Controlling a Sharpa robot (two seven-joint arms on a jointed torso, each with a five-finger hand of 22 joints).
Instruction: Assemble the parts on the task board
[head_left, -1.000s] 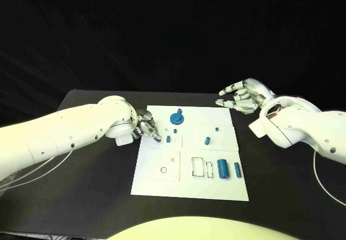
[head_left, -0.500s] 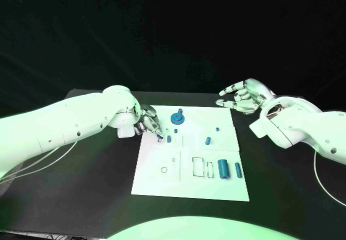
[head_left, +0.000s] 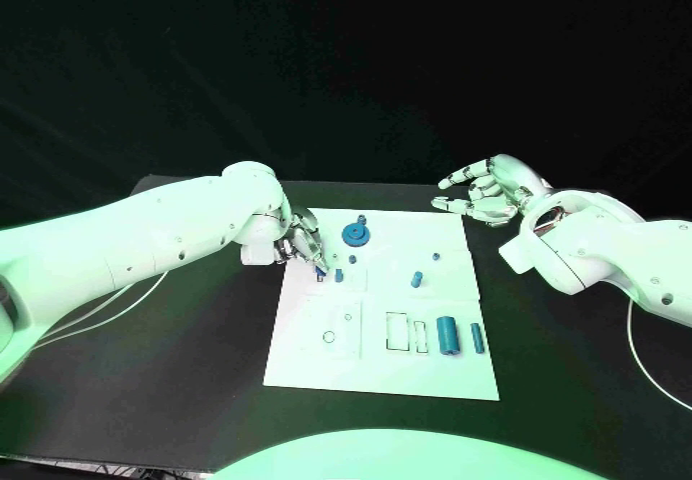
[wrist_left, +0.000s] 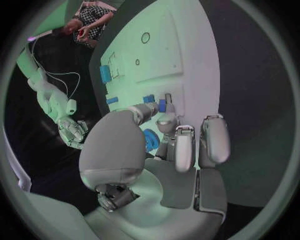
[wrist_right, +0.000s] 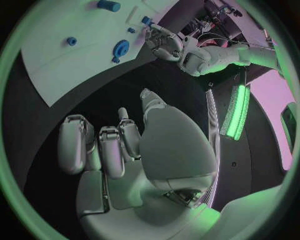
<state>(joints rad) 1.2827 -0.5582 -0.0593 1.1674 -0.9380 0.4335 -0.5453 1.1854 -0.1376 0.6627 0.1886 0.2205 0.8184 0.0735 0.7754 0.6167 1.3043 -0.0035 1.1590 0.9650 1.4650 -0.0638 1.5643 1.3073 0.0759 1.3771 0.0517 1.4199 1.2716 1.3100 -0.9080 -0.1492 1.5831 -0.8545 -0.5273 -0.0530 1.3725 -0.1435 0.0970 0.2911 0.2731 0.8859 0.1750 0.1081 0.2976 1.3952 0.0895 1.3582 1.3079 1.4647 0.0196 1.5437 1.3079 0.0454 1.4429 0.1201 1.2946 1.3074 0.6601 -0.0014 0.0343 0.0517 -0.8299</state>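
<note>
Left arm has shifted only a little over the last second, and the left hand (head_left: 299, 243) still sits over the board's (head_left: 378, 375) upper left edge. Its fingers (wrist_left: 164, 122) are clamped on a small blue peg (wrist_left: 162, 105), thumb against a fingertip, with the peg's lower end right at the board surface next to another short blue peg (head_left: 339, 275) standing there. Right hand (head_left: 488, 192) hasn't budged, it hangs over the black bench (head_left: 173, 400) just off the board's far right corner, fingers apart and curled a bit, nothing in them.

On the board: a blue gear (head_left: 353, 236) near the far edge, one peg (head_left: 417, 279) mid-board, and two blue cylinders (head_left: 447, 334) lying side by side near the right edge, beside some rectangular slots.
</note>
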